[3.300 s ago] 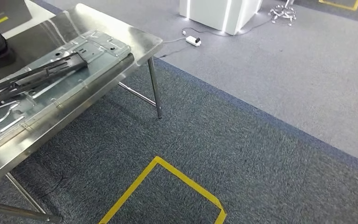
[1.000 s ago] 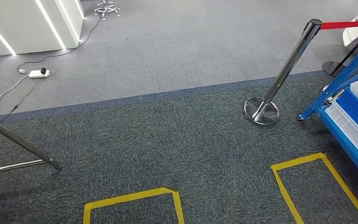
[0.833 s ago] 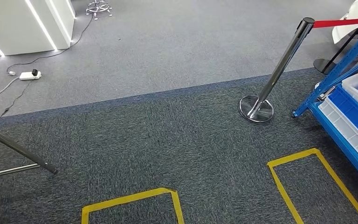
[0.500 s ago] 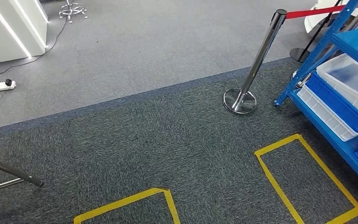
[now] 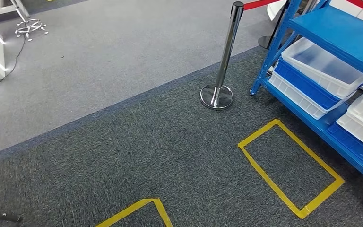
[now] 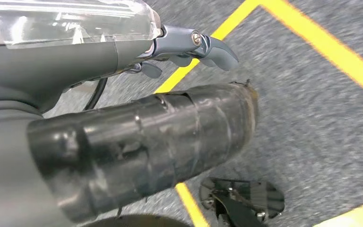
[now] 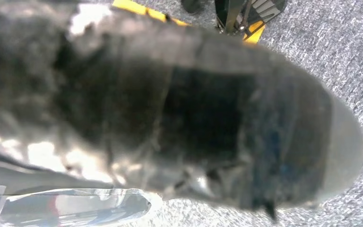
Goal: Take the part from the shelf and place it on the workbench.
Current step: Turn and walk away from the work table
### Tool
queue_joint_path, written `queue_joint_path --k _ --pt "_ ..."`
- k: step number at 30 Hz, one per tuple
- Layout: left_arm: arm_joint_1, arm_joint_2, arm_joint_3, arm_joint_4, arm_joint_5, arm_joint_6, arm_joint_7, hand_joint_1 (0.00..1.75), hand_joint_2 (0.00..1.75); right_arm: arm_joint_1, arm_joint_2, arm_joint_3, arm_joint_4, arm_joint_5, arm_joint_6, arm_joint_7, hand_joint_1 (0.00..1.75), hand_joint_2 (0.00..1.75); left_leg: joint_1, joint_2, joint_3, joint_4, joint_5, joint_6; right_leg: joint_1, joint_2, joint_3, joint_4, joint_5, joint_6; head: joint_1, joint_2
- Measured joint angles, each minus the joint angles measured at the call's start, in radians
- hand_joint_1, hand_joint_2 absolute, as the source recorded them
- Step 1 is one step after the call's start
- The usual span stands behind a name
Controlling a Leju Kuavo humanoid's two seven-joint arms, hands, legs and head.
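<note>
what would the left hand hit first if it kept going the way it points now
Most likely the carpet: the left hand hangs pointing down at the floor, near a strip of yellow tape. Nothing else shows in that line, though depth is unclear.

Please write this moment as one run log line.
stage: facing blue shelf | left hand: empty | right hand: blurred, unclear | part: not yet taken | floor: yellow tape box before shelf
</note>
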State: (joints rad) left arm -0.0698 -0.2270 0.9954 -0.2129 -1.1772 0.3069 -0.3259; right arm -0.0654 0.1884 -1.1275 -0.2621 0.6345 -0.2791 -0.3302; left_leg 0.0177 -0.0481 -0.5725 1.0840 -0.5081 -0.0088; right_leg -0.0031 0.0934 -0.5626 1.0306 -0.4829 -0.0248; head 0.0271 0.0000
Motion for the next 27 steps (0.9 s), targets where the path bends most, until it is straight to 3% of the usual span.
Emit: queue_joint_path --k 2,4,5,7,9,11,12,13,15,17,19,21,23,25,26,27 --pt "-0.001 0.001 0.001 0.0 0.0 -0.001 -0.002 0.0 0.0 -0.001 0.0 0.0 0.0 0.001 0.001 -0.002 0.0 0.0 0.001 -0.032 0.02 -0.052 0.01 0.008 -0.001 0.02 -0.009 0.007 -0.002 0.011 0.0 0.0" --pt "-0.005 0.001 0.001 0.0 0.0 -0.002 -0.004 0.0 0.0 0.001 -0.002 0.001 0.0 0.003 0.0 -0.002 0.0 0.0 0.001 -0.014 0.023 -0.059 0.012 0.019 -0.003 0.039 -0.015 0.005 0.001 0.024 0.0 0.0" --pt "-0.006 0.001 0.001 0.0 0.0 -0.003 -0.004 0.0 0.0 0.003 -0.003 0.001 0.0 0.003 0.0 -0.002 0.0 0.0 0.003 -0.002 0.027 -0.065 0.015 0.026 -0.002 0.032 -0.017 0.009 -0.003 0.029 0.0 0.0" --pt "-0.006 0.001 0.001 0.0 0.0 -0.003 -0.006 0.0 0.0 0.002 -0.005 0.002 0.0 0.003 0.0 -0.002 0.0 0.0 0.006 0.025 0.034 -0.078 0.02 0.039 -0.001 -0.019 -0.045 0.069 -0.039 0.038 0.003 0.0" --pt "-0.003 0.001 0.001 0.0 0.0 -0.004 -0.006 0.0 0.0 -0.001 -0.005 0.004 0.001 0.003 0.0 -0.002 0.0 0.0 0.003 0.053 0.036 -0.08 0.017 0.044 -0.003 -0.071 -0.109 0.192 -0.099 0.046 0.005 0.0" --pt "-0.001 0.001 0.001 0.0 0.0 -0.005 -0.006 0.0 0.0 -0.001 -0.006 0.005 0.001 0.004 0.001 -0.001 0.0 0.0 0.002 0.082 0.038 -0.08 0.012 0.044 -0.008 -0.085 -0.152 0.27 -0.115 0.051 0.004 0.0" --pt "-0.001 0.001 0.002 0.0 0.0 -0.006 -0.006 0.0 0.0 0.0 -0.006 0.005 0.001 0.005 0.002 0.0 0.0 0.0 0.002 0.095 0.041 -0.079 0.009 0.043 -0.01 -0.089 -0.145 0.256 -0.095 0.053 0.005 0.0" --pt "-0.002 0.001 0.002 0.0 0.0 -0.006 -0.007 0.0 0.0 0.002 -0.006 0.005 0.001 0.006 0.002 0.001 0.0 0.0 0.002 0.106 0.046 -0.079 0.006 0.041 -0.011 -0.096 -0.119 0.204 -0.061 0.052 0.004 0.0" --pt "-0.004 0.001 0.002 0.0 0.0 -0.007 -0.007 0.0 0.0 0.002 -0.007 0.005 0.001 0.007 0.002 0.002 0.0 0.0 0.0 0.125 0.057 -0.079 -0.003 0.032 -0.006 -0.134 -0.047 0.066 -0.004 0.044 0.004 0.0" --pt "-0.006 0.001 0.002 0.0 0.0 -0.007 -0.008 0.0 0.0 0.0 -0.008 0.005 0.001 0.008 0.003 0.002 0.0 0.0 -0.003 0.141 0.065 -0.08 -0.011 0.021 0.003 -0.156 -0.015 0.001 0.009 0.031 0.004 0.0" --pt "-0.01 0.001 0.002 0.0 0.0 -0.009 -0.009 0.0 0.0 -0.001 -0.009 0.005 0.001 0.009 0.003 0.002 0.0 0.0 -0.004 0.157 0.074 -0.083 -0.015 0.01 0.007 -0.139 -0.014 -0.003 0.007 0.019 0.004 0.0" --pt "-0.013 0.0 0.002 0.0 0.0 -0.012 -0.011 0.0 0.0 0.0 -0.01 0.005 0.001 0.01 0.002 0.002 0.0 0.0 -0.001 0.136 0.075 -0.065 -0.033 -0.001 0.002 -0.12 -0.008 -0.013 0.011 0.006 0.004 0.0" --pt "-0.011 0.001 0.002 0.0 0.0 -0.017 -0.016 0.0 0.0 -0.001 -0.009 0.006 0.001 0.013 0.003 0.002 0.0 0.0 0.001 0.086 0.033 0.03 -0.087 -0.006 -0.002 -0.101 -0.003 -0.019 0.015 -0.005 0.003 0.0" --pt "-0.007 0.001 0.002 0.0 0.0 -0.02 -0.024 0.0 0.0 -0.002 -0.009 0.006 0.001 0.016 0.003 0.002 0.0 0.0 0.001 0.061 -0.038 0.165 -0.141 -0.007 0.0 -0.079 -0.002 -0.018 0.013 -0.011 0.002 0.0" --pt "-0.005 0.001 0.002 0.0 0.0 -0.023 -0.027 0.0 0.0 -0.002 -0.009 0.006 0.001 0.017 0.003 0.003 0.0 0.0 0.001 0.058 -0.063 0.204 -0.143 -0.007 0.001 -0.065 -0.002 -0.017 0.012 -0.012 0.002 0.0" --pt "-0.004 0.001 0.003 0.0 0.0 -0.026 -0.031 0.0 0.0 -0.001 -0.009 0.006 0.002 0.018 0.003 0.003 0.0 0.0 0.001 0.057 -0.071 0.205 -0.124 -0.006 0.002 -0.05 0.0 -0.015 0.011 -0.012 0.002 0.0"
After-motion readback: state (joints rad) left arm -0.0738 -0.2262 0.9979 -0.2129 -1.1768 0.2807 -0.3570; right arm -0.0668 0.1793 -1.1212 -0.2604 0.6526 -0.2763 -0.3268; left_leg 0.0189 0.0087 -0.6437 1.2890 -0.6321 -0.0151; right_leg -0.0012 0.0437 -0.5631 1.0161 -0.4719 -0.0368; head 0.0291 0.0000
